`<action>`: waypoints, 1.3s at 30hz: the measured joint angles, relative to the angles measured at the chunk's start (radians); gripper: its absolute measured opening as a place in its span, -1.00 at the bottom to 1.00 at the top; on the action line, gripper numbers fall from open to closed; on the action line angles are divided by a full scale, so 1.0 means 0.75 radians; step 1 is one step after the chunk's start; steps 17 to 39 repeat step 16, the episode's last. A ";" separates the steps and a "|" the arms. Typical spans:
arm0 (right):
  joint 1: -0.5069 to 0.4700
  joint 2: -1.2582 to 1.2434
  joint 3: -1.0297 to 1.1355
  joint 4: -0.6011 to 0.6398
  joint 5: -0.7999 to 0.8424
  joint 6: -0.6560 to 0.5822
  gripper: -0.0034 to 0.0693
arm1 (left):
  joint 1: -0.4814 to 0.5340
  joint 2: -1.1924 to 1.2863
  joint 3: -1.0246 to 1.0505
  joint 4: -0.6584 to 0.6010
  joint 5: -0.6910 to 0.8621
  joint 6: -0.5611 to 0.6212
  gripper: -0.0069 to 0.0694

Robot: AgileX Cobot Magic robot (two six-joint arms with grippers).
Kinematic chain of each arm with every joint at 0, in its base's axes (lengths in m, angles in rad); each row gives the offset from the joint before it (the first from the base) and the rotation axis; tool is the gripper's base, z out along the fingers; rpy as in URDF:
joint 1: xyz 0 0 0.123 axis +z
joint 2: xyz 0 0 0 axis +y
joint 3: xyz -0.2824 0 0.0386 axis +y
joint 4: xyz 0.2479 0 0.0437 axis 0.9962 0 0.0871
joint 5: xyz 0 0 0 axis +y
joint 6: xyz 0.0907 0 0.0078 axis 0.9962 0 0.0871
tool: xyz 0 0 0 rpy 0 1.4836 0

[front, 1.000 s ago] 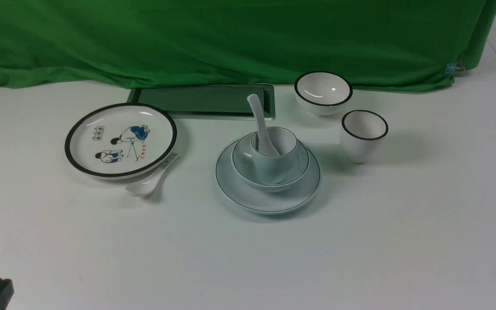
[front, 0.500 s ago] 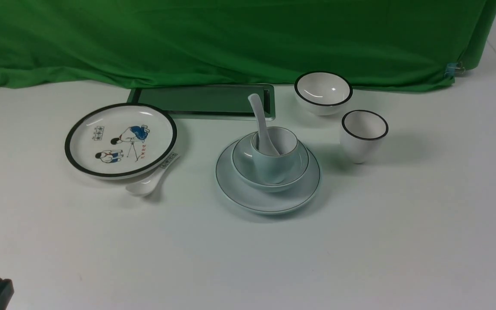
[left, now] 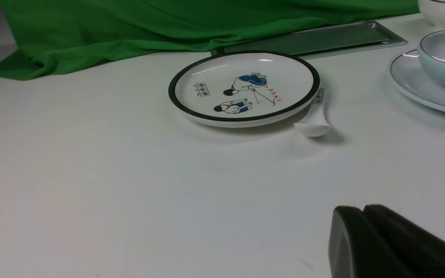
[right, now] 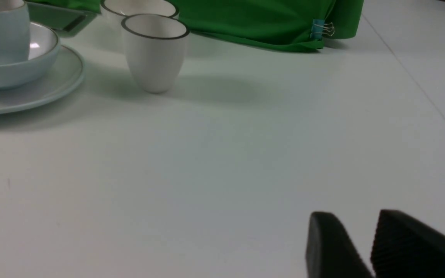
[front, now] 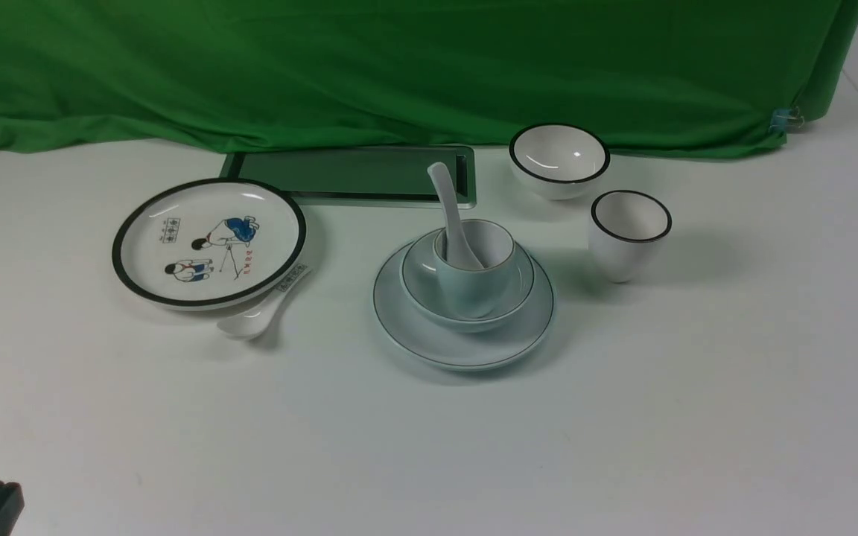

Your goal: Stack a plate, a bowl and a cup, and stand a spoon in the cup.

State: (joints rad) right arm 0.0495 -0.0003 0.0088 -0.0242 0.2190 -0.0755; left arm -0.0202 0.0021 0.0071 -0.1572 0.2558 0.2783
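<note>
Stack sits mid-table: plate (front: pixel 463 339) on the table (front: pixel 623 417), bowl (front: pixel 466 301) on the plate, cup (front: pixel 474 279) in the bowl, spoon (front: pixel 450 216) standing in the cup, handle leaning far-left. Left gripper (left: pixel 365 235) at the near-left corner, jaws pressed together, empty. Right gripper (right: pixel 355 241) low over bare table at near right, jaws slightly spread, holding nothing. Cartoon plate (front: pixel 209 242) and labelled spoon (front: pixel 258 316) lie left of the stack; black-rimmed bowl (front: pixel 559 160) and black-rimmed cup (front: pixel 628 234) far right.

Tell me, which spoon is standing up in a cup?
The plain white spoon, standing in the pale blue cup. The other spoon lies flat on the table beside the cartoon plate and has a label on its handle.
</note>
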 joint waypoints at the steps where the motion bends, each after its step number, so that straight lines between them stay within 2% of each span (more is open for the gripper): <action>1: 0.000 0.000 0.000 0.000 0.000 0.000 -0.29 | 0.000 0.000 0.000 0.000 0.000 0.000 -0.89; 39: 0.000 0.000 0.000 0.000 0.000 0.000 -0.25 | 0.000 0.000 0.000 0.000 0.000 0.001 -0.89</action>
